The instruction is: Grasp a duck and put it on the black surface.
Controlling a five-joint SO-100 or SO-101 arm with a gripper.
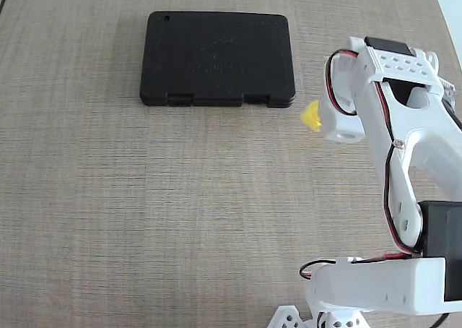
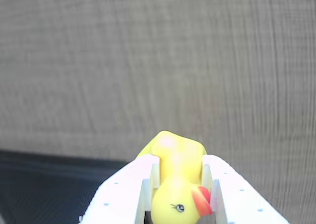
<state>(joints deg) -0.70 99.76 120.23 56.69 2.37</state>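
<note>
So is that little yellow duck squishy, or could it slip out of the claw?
The duck is probably soft and light: it sits wedged between the claw fingers, its rounded body bulging past them. Its glossy, curved sides could let it slip or twist. Set on the black case, it may tip.

No legible text, number or brand appears in either view. The black surface [image 1: 217,58] carries faint embossed lettering near the centre of its top face in the fixed view, too low in contrast to be read. The duck [image 2: 177,184], the white tool [image 2: 177,211] and the table [image 1: 144,212] bear no markings, labels or signs.
</note>
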